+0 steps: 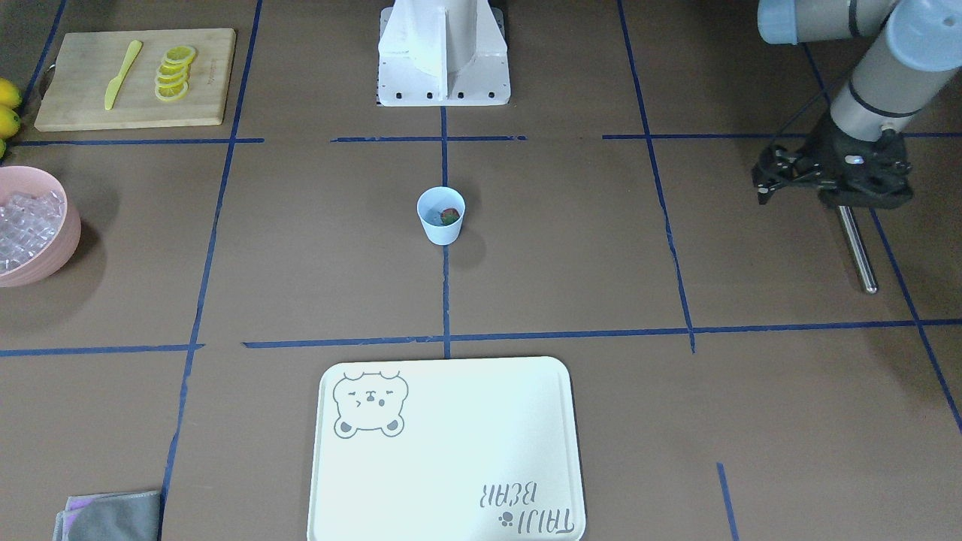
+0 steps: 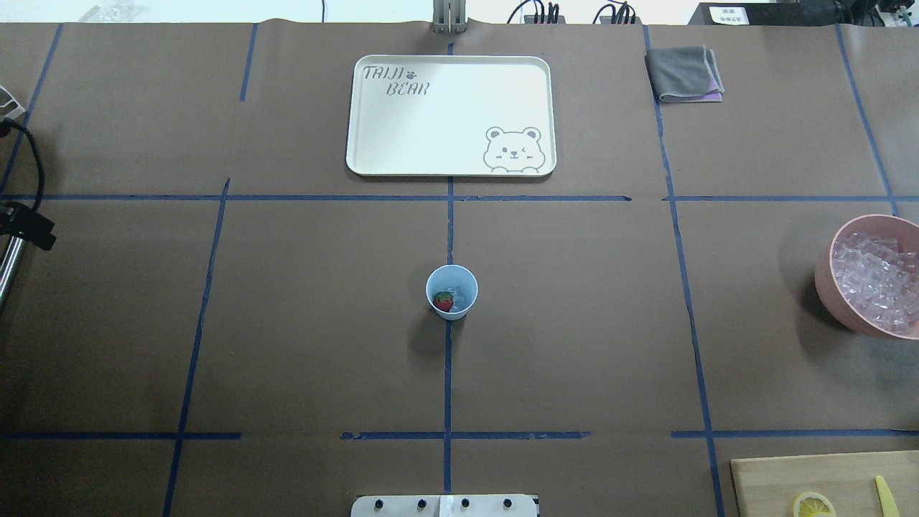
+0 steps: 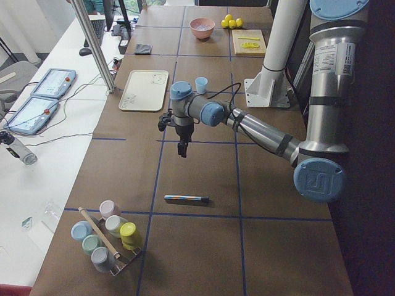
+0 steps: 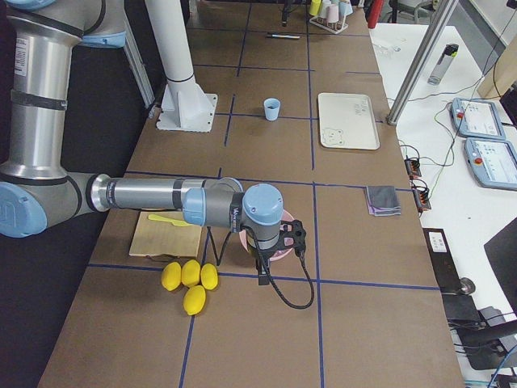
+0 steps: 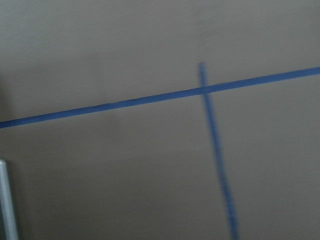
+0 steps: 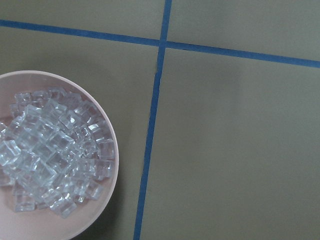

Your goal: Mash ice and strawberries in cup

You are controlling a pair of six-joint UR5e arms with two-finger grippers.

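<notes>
The light-blue cup (image 1: 441, 218) stands upright at the table's middle, also in the overhead view (image 2: 451, 291). Inside it lie the red strawberry (image 2: 443, 301) and a few ice cubes (image 2: 461, 290). My left gripper (image 1: 840, 201) hangs far to the cup's side, open near a metal rod (image 1: 858, 252) that lies on the table; the rod shows at the left wrist view's edge (image 5: 7, 200). My right gripper (image 4: 265, 271) hovers by the pink bowl (image 6: 115, 165) of ice (image 6: 50, 155); I cannot tell whether it is open or shut.
A white bear tray (image 1: 451, 451) lies beyond the cup. A cutting board (image 1: 90, 105) holds lemon slices and a yellow knife, with whole lemons (image 4: 190, 279) beside it. A grey cloth (image 2: 682, 72), a rack of cups (image 3: 105, 237) and a pen (image 3: 185, 198) lie at the edges.
</notes>
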